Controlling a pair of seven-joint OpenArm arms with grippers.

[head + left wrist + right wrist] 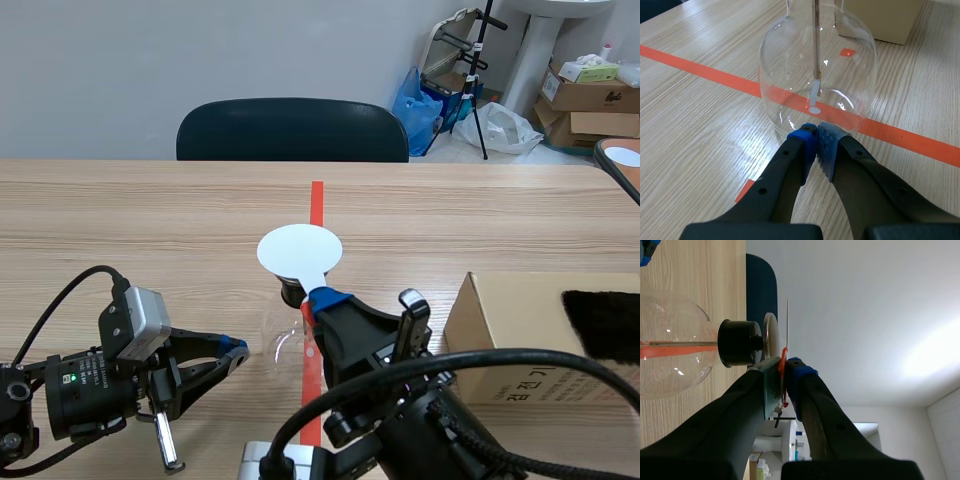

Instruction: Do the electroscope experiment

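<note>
Glass electroscope flask (815, 75): upright on pale wood table (150, 220), standing across the orange-red tape line. Black stopper (739, 343) in the neck, metal disc (771, 335) on top, thin rod (816, 40) hanging inside.

White round plate (299, 250): just above the flask's metal disc, with a narrow gap between. Pinched by its stem in right gripper (784, 371), pads clamped on it.

Left gripper (816, 135): low on the table, pads pressed together on nothing. Tips at the flask's lower wall, touching or just short of it; cannot tell which.

Cardboard box (520, 340): right of the flask, near but apart, with black furry cloth (605, 325) on top.

Table surface: wood grain running wide from the flask, left and away to the far edge.

Dark chair (292, 130): beyond the flask, behind that far edge, against a grey wall.

Cartons (585, 95) and blue bag (415, 100): well beyond the flask, on the floor to the right.
</note>
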